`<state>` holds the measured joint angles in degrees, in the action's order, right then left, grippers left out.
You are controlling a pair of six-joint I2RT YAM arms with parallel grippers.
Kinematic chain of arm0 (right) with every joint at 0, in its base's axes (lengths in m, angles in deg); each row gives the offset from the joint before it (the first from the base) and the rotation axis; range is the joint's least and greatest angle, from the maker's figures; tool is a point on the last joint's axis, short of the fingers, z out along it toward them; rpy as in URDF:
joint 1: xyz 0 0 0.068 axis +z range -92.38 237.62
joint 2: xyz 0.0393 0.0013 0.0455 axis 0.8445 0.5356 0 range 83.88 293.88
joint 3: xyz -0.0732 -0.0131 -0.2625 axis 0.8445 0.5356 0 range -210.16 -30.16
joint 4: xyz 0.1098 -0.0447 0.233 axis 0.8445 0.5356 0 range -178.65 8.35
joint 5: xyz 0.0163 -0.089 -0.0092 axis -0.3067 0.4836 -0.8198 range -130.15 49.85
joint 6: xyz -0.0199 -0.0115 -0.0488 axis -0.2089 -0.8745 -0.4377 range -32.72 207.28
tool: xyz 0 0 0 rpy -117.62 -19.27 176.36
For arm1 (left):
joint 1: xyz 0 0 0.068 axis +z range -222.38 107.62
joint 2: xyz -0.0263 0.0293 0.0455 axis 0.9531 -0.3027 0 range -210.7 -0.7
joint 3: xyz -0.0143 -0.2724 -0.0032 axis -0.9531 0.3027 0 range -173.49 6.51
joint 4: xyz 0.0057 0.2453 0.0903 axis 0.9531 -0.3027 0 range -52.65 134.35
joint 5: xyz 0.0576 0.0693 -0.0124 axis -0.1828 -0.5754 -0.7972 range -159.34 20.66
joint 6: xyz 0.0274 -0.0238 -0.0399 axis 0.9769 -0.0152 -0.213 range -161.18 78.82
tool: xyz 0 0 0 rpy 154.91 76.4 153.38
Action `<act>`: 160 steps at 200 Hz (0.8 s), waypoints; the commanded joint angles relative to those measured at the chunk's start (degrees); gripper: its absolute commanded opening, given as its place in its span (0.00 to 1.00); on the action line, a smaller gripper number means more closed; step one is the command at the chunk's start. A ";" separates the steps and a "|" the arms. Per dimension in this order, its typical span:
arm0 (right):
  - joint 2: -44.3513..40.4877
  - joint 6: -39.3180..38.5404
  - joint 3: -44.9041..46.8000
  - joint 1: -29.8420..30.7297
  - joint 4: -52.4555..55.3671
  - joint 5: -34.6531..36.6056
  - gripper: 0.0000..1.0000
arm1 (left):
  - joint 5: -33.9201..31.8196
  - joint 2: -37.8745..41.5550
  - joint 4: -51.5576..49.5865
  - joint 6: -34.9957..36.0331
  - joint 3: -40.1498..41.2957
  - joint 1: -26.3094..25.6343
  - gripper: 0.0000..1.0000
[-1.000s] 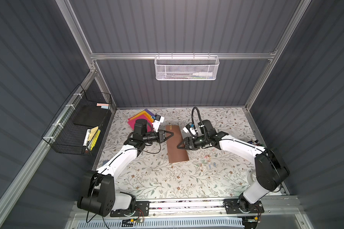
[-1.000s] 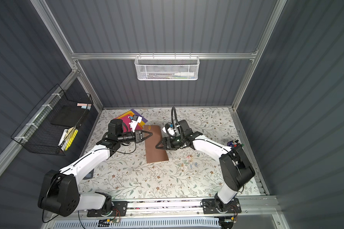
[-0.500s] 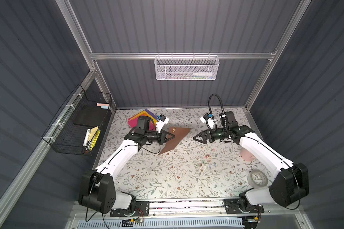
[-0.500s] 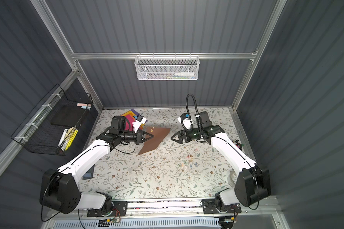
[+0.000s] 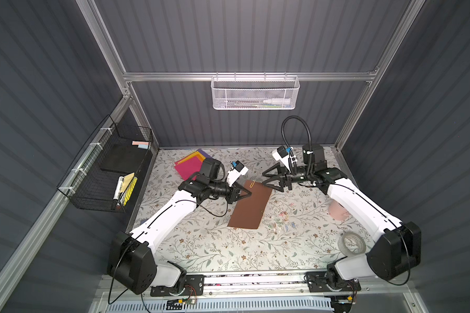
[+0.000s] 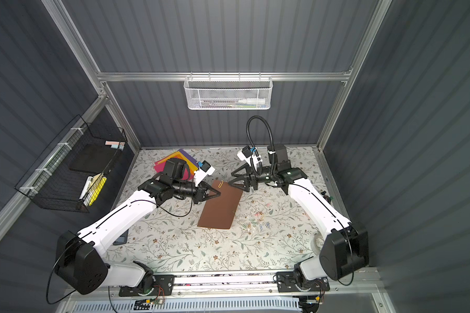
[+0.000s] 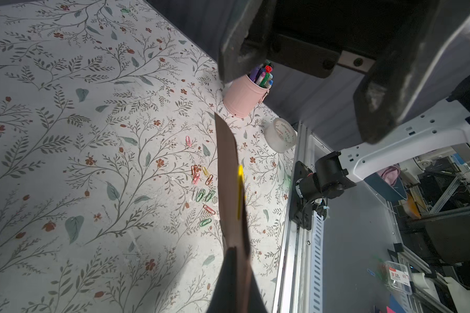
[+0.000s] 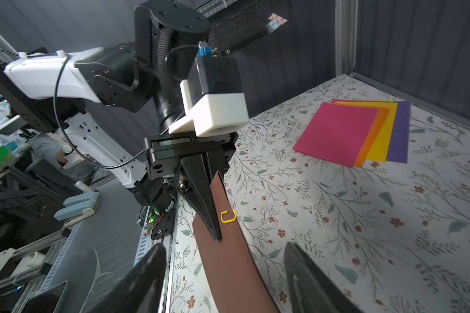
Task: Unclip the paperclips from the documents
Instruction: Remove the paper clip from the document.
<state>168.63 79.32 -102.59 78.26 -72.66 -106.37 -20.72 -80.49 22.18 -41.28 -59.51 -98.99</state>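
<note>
Over the middle of the tabletop [image 5: 214, 249], the brown sheet [image 5: 251, 206] is up on a slant, and this is the tricky bit. The yellow paperclip [image 8: 228, 216] sits on the sheet's raised edge, just beside the left gripper [image 5: 249, 194]. That closeness is the danger: if the right gripper [image 5: 263, 180] goes in for the clip, its fingers could knock the left one's tips. They could also close on paper instead of wire and crease or tear the sheet. A hard tug on the clip might drag the whole sheet out of that thin pinch. The clip itself is slim and could slip free and skitter away among the loose paperclips [image 5: 281, 220] lying on the tabletop beside the sheet.

Now the grips. The left gripper is clamped tight on the brown sheet near its upper edge, and the paper runs straight out from between its tips in the left wrist view. The right gripper stands well spread and carries nothing. In the right wrist view its two fingers flank the sheet's near end, short of the clip, and I cannot tell whether either one brushes the paper. The other sheets [image 5: 190, 166] lie stacked at the far corner, well apart.
</note>
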 commanded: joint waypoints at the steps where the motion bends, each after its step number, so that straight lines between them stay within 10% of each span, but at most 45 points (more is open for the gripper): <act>1: 2.12 -0.84 -1.38 1.20 -0.97 -6.22 0.67 | 0.60 0.43 -1.58 1.91 -1.35 -0.89 0.00; 52: 4.39 -0.38 -2.55 3.07 -0.86 -6.47 0.58 | 0.77 -0.36 -1.73 2.24 -1.57 -1.68 0.00; 160: 4.95 -1.95 -2.90 3.76 2.28 -6.03 0.05 | 0.78 -0.19 -1.81 2.34 -1.68 -1.69 0.00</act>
<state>173.25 78.86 -104.25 81.74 -71.16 -111.59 -20.68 -80.49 21.35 -40.40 -59.51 -100.37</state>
